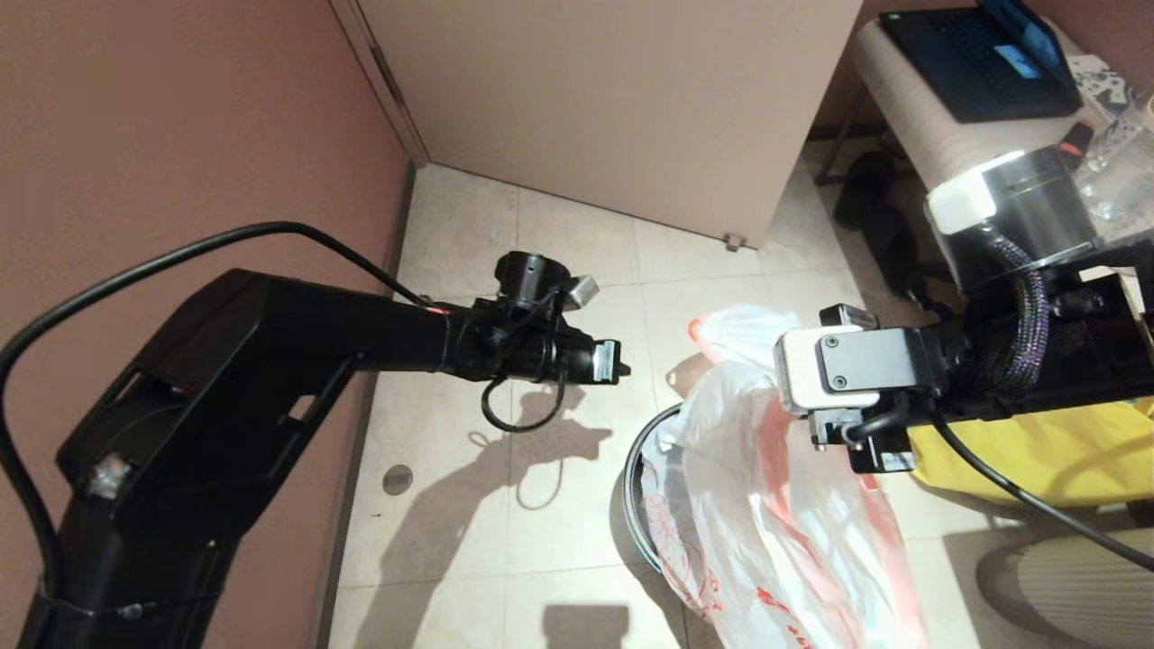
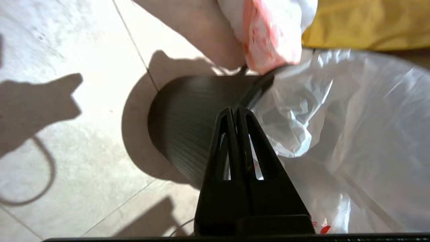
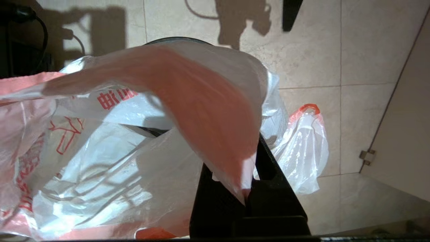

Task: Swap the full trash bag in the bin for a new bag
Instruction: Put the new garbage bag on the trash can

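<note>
I have the right gripper clamped on the translucent white, red-printed new bag draped over the round black bin at lower centre; left gripper, shut and empty, must next spread its rim.

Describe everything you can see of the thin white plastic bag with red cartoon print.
The thin translucent white plastic bag with red line drawing, red characters and pink band hangs crumpled and opened over the round black ribbed bin, draping past its rim. The right gripper is shut on its pink edge, holding it up.
</note>
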{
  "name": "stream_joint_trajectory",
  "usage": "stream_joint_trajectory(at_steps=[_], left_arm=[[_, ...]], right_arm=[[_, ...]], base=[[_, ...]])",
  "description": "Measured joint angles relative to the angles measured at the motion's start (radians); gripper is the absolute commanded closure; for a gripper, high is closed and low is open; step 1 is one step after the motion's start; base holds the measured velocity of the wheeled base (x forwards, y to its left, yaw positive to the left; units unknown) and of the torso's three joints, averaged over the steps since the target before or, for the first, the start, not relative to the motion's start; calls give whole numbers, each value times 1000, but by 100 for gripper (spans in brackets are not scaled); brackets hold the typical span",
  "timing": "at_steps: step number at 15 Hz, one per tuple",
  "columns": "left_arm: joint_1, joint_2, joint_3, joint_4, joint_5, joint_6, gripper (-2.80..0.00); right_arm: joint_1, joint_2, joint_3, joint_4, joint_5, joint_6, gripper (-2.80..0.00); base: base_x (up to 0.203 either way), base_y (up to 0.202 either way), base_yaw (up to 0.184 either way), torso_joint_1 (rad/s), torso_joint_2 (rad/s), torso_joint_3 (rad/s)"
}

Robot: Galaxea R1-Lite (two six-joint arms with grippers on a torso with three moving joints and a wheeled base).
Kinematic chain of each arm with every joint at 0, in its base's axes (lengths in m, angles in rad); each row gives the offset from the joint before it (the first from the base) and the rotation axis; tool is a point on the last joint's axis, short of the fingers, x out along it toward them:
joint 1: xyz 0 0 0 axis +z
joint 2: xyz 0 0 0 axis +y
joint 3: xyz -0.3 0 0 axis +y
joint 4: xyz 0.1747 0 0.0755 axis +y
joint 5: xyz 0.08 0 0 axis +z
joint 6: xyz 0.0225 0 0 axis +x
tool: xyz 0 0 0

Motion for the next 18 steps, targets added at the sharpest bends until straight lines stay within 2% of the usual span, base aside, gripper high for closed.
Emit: stream_joint_trajectory(at_steps=[2,3,6,8,10,12,13,14,16,18], left_arm=[[39,-14,-1,-26,-69,-35,0],[54,-21,-1,-27,-80,-39,0],[99,-44,-1,-34,-122,-74,0],[126,-54,-4,-76,-190,-139,0],[144,-63,-3,-101,-213,-185,0],[140,-75,1,-101,-216,-190,0],[141,-83,4,-100,-217,-190,0],[143,-92,9,-100,-217,-191,0],[139,-111,21,-100,-223,-191,0],[134,-133,29,-92,-242,-191,0]], right_arm=[[-4,35,-17,0,12,62,0],[-6,54,-23,-5,33,90,0],[-7,108,-45,-88,153,213,0],[-8,135,-68,-190,177,363,0],[2,151,-79,-296,173,580,0],[1,160,-45,-399,104,778,0],[-6,165,-11,-450,33,851,0],[-12,169,28,-499,-47,891,0],[-22,169,93,-537,-189,873,0],[-26,155,143,-525,-256,783,0]], base=[[0,0,0,0,0,0],[0,0,0,0,0,0],[0,0,0,0,0,0],[0,0,0,0,0,0],[0,0,0,0,0,0],[0,0,0,0,0,0],[0,0,0,0,0,0],[0,0,0,0,0,0],[0,0,0,0,0,0],[0,0,0,0,0,0]])
